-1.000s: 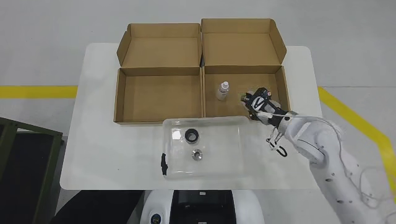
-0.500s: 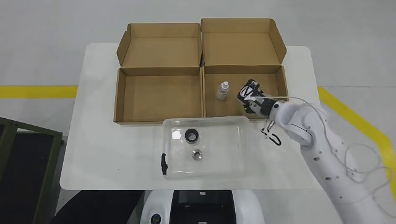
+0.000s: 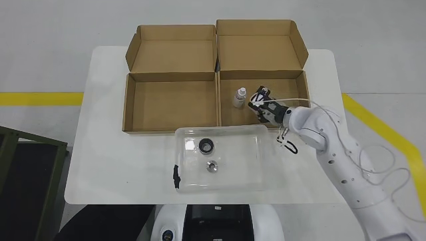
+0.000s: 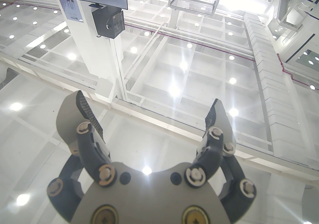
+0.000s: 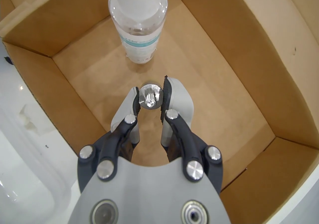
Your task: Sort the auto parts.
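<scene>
My right gripper (image 5: 150, 100) is shut on a small silver metal part (image 5: 150, 99), held well above the floor of the right cardboard box (image 5: 224, 90). A clear bottle with a white cap (image 5: 138, 14) stands upright in that box, just beyond the part. From above, the right gripper (image 3: 261, 103) sits over the right box (image 3: 299, 94), next to the bottle (image 3: 239, 97). The clear plastic tray (image 3: 256, 168) in front of the boxes holds a black ring part (image 3: 206, 146) and a silver nut (image 3: 212, 167). My left gripper (image 4: 149, 115) is open and points up at the ceiling.
The left cardboard box (image 3: 170, 104) stands beside the right one, lids folded back. A black tab (image 3: 176, 176) sits on the tray's left edge. Bare white table (image 3: 106, 148) lies left of the tray and boxes.
The right gripper has moved left over the right box with the metal part, closer to the bottle. The tray's parts have not moved.
</scene>
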Controlling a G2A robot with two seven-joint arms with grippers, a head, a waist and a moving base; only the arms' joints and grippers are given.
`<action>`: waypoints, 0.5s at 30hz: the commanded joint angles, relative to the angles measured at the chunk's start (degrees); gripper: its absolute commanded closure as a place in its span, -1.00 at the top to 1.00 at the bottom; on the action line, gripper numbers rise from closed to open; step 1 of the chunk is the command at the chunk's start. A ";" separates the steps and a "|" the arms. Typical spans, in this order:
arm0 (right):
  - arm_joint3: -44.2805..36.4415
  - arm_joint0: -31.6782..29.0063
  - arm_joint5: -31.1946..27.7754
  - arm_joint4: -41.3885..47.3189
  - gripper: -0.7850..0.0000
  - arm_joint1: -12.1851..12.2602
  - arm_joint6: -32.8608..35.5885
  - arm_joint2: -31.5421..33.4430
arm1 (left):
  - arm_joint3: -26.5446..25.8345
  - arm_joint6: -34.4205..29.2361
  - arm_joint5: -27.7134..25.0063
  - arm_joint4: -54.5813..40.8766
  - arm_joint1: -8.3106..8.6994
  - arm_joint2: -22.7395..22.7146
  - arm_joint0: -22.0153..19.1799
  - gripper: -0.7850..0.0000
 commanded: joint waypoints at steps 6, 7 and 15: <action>1.02 1.43 0.36 -0.17 -0.07 -0.42 0.23 -1.10 | 0.00 0.00 0.00 0.00 0.00 0.00 0.00 1.00; 1.18 1.59 0.40 -0.15 -0.07 -0.48 0.24 -1.22 | 0.00 0.00 0.00 0.00 0.00 0.00 0.00 1.00; -2.13 0.43 0.59 1.35 -0.02 -0.30 -1.29 0.43 | 0.00 0.00 0.00 0.00 0.00 0.00 0.00 1.00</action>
